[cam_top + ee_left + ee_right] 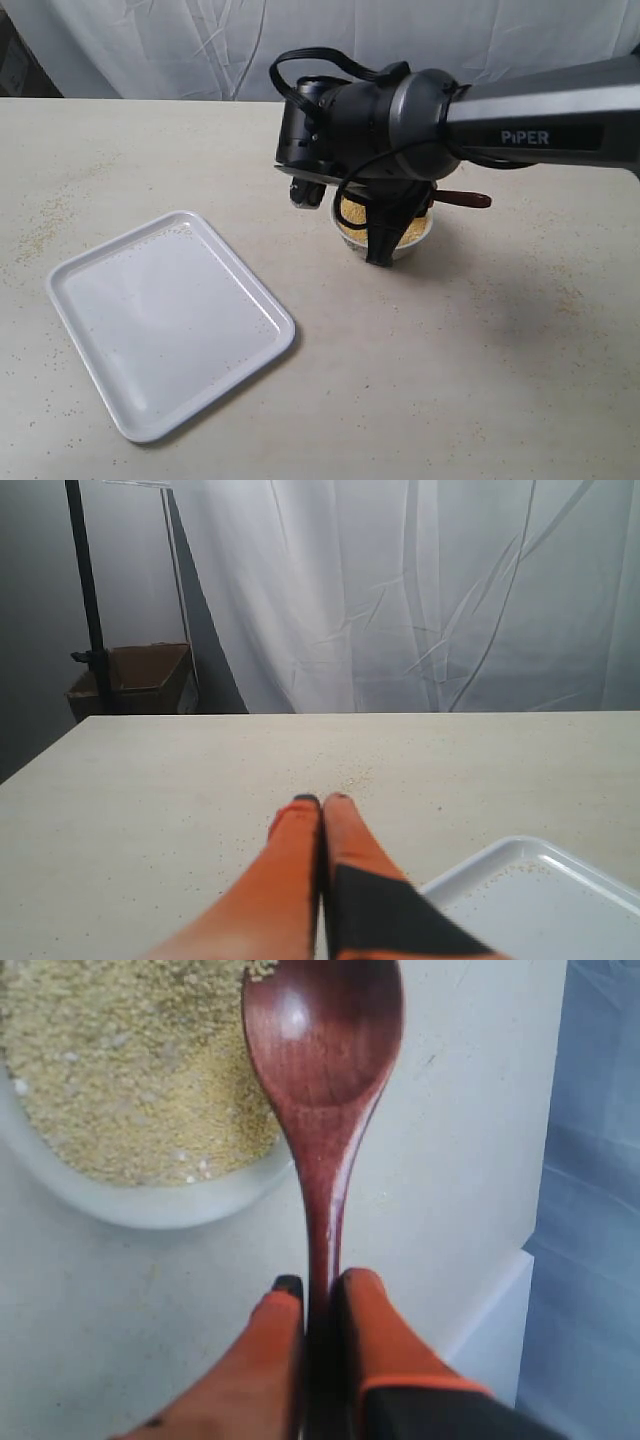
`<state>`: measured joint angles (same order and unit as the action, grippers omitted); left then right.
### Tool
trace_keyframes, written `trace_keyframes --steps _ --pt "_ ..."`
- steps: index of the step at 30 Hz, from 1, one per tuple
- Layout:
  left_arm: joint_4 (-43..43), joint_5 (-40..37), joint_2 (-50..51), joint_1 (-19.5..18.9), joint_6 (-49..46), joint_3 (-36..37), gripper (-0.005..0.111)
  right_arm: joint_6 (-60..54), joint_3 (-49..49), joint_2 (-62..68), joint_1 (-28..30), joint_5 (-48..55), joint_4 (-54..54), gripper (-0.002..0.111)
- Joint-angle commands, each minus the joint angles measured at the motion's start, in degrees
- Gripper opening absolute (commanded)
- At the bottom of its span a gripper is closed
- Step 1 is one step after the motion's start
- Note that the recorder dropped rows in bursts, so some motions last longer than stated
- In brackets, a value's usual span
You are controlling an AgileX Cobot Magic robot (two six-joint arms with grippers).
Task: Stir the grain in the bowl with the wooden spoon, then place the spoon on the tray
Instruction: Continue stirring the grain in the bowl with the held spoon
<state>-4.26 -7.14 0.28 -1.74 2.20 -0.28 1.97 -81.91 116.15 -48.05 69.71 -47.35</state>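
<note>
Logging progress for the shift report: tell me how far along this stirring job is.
Done: the spoon is picked up; the right jaws are shut on its handle. In hand: its head hangs over the rim of the bowl, at the edge of the grain; how much stirring has happened cannot be told. Left: setting the spoon on the tray, where it does not lie yet. The left jaws are shut, holding nothing.
</note>
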Motion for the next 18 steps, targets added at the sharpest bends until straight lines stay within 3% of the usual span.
trace_keyframes --steps 1,10,13,18 --pt "0.1 -0.1 -0.3 0.3 0.3 0.3 0.000 -0.4 0.1 -0.6 0.0 0.3 -0.8 -0.001" --pt "0.1 -0.1 -0.3 0.3 0.3 0.3 0.000 0.9 0.1 -0.6 0.1 0.3 -2.2 -0.001" --pt "0.1 -0.1 -0.3 0.3 0.3 0.3 0.000 1.7 0.1 -0.6 0.1 0.3 3.1 -0.001" --pt "0.1 -0.1 -0.3 0.3 0.3 0.3 0.000 4.2 2.0 -0.5 0.1 0.3 -1.0 -0.001"
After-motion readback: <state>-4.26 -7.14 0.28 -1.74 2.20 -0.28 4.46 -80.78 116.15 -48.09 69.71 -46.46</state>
